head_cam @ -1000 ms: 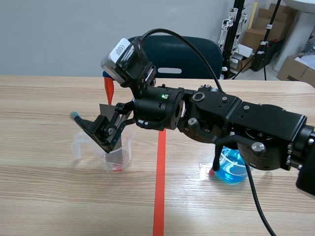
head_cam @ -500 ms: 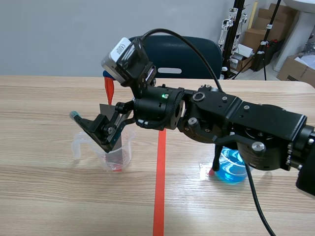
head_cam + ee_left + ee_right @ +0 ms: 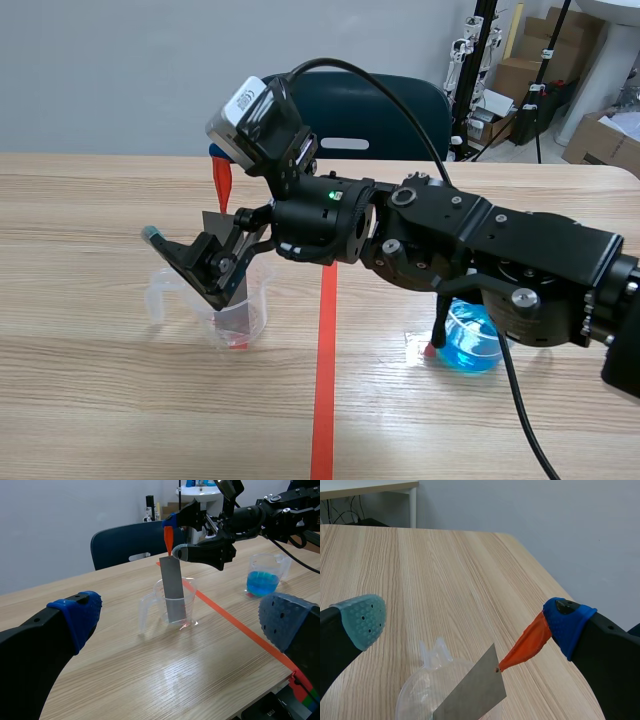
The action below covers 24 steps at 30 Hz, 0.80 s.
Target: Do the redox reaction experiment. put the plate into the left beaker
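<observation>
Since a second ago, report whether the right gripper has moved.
No. The right gripper sits at the same spot over the left beaker.

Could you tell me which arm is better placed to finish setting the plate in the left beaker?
Right. The right gripper, open, sits over the left beaker, fingers either side of the plate; the left gripper, also open, hangs back from it.

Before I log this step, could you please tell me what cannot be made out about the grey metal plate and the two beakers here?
Scene view: the right gripper covers the middle of the grey metal plate and part of the clear plastic beaker holding it.
Right wrist view: the bottom edge cuts off both below the rim.
Scene view: the right arm hides part of the beaker of blue liquid.
</observation>
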Each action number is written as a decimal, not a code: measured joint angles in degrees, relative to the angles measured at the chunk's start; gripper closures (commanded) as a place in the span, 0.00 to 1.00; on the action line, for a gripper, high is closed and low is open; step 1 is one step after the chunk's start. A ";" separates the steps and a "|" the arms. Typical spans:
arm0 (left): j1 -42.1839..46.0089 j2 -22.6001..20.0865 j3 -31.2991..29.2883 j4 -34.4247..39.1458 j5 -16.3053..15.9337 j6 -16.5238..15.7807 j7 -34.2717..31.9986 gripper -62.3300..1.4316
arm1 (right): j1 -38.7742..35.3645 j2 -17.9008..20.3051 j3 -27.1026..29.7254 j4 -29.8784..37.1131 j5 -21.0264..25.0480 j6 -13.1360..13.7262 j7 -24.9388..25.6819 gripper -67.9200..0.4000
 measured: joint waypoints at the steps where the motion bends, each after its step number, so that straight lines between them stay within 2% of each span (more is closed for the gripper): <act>1: 0.00 0.00 0.00 0.00 0.00 0.00 0.00 0.00 | 0.00 0.00 0.00 0.00 0.00 0.00 0.02 0.00; 24: 0.00 0.00 0.00 0.00 0.00 0.00 0.02 0.00 | 0.00 0.00 0.00 0.00 0.00 0.00 0.46 0.00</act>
